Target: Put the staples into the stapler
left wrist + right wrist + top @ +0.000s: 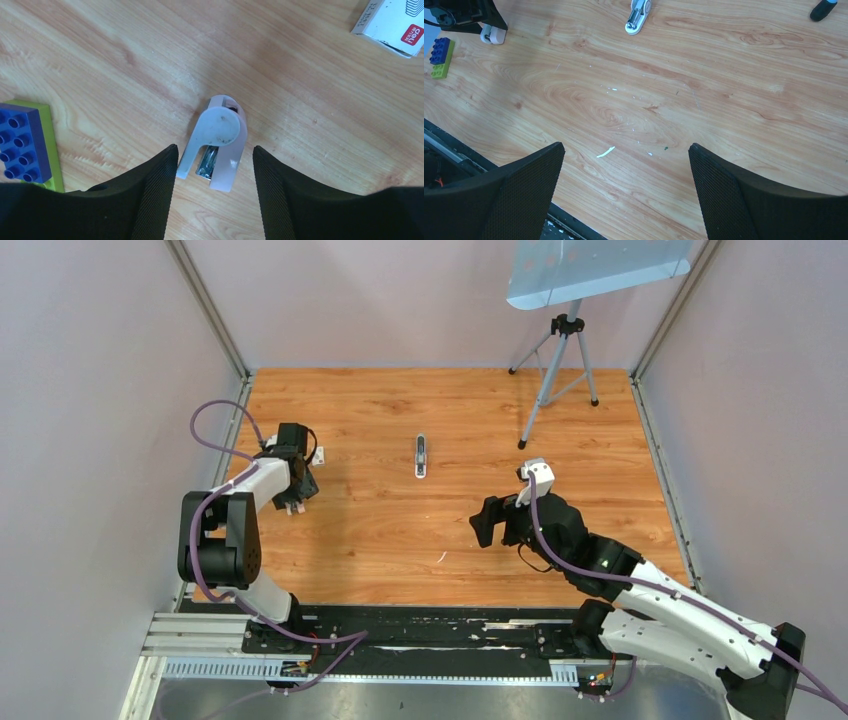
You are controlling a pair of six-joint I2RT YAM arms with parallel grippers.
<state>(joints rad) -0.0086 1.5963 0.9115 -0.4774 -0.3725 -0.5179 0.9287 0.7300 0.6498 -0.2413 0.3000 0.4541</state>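
Observation:
The stapler (421,455), slim and white with a metal channel, lies alone at mid-table; the right wrist view has it at the top (638,15). My left gripper (296,498) is lowered at the table's left. Its open fingers (215,148) flank a small pale pink piece (220,145) with a blue-grey lever and a shiny metal bit inside. The left fingertip (167,160) is almost at the lever; a gap shows on the right side. The staples do not show plainly in any view. My right gripper (487,522) hovers wide open (625,148) over bare wood, holding nothing.
A small white box with a red label (392,25) lies just beyond the left gripper (318,454). A blue-on-green toy brick (22,145) sits to its left. A tripod (560,370) stands at the back right. A white scrap (605,152) lies on the wood.

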